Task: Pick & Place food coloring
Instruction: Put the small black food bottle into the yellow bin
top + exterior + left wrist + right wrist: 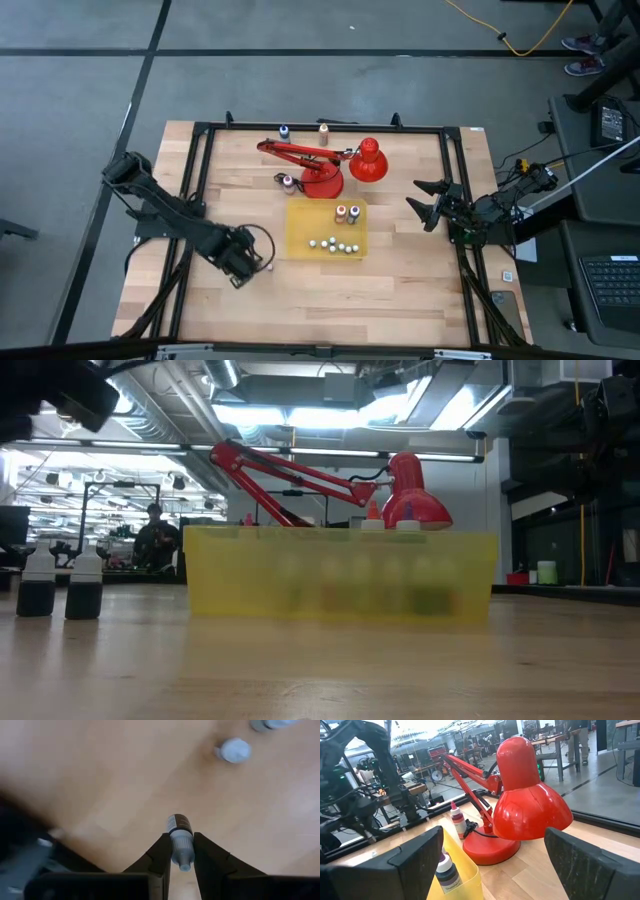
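The tray (300,228) sits mid-table (400,290). Directly behind it stands the lamp (322,180), its head (368,162) reaching toward the right side. Inside the tray stand two bottles (346,213) near its right rear corner and a row of others (334,245) along its front. Left of the tray the left gripper (262,262) is above the table; right of it waits the right gripper (424,206).

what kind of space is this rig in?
Probably a robotics lab or workshop: exposed ceiling ducts and strip lights, benches with gear behind the table, and a cabled workstation keyboard alongside.
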{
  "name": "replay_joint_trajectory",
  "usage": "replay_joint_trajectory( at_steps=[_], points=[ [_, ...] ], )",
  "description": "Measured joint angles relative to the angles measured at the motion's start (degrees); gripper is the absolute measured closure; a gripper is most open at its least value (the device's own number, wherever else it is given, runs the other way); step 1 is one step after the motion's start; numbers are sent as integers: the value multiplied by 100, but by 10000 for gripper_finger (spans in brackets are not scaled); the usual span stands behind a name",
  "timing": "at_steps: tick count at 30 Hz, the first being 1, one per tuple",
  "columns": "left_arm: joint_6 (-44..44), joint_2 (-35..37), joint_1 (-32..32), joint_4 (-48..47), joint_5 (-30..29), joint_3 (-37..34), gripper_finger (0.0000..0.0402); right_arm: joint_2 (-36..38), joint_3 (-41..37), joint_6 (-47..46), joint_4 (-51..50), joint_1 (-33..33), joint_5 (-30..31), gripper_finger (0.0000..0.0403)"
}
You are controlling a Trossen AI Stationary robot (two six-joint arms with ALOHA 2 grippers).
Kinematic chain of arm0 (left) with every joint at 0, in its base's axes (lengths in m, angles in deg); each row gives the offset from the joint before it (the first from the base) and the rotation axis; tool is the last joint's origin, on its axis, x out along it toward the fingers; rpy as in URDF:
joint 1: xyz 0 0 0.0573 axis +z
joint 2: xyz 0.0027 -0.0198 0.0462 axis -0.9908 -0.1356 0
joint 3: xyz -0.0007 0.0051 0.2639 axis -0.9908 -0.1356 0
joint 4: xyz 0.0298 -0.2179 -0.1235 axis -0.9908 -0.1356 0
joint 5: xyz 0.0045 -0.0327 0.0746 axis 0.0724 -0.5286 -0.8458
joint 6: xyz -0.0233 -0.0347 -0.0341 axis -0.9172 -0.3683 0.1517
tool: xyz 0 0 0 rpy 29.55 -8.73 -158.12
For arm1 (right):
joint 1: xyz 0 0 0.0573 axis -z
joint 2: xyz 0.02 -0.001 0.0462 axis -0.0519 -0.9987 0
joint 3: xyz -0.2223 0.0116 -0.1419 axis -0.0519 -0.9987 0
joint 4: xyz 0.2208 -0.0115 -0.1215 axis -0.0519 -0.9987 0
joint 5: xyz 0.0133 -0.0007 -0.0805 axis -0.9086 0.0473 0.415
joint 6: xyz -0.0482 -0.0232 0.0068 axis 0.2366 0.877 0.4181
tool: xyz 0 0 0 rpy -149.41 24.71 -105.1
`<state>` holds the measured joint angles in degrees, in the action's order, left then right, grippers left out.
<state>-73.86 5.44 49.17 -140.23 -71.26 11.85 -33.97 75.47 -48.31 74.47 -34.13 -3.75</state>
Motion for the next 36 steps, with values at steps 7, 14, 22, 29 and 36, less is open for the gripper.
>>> replay_joint_trajectory(
  at_steps=[7, 14, 22, 29, 36],
  points=[
    [1525, 368, 885, -861, -439, 40, 344, -1, 0, -4, -2, 0, -2, 56],
    [2845, 295, 1645, -1254, -890, 822, 344, 0, -1, -2, 0, 1, 0, 56],
    [3980, -412, 2320, -1377, -1115, 2062, 344, 1, 0, -9, 0, 1, 0, 56],
    [4660, -1394, 2655, -1375, -1176, 3210, 344, 0, 0, 4, 0, 0, 0, 56],
    [5062, -2376, 2867, -1280, -1170, 4166, 344, 2, 0, -9, 0, 0, 0, 56]
  ],
)
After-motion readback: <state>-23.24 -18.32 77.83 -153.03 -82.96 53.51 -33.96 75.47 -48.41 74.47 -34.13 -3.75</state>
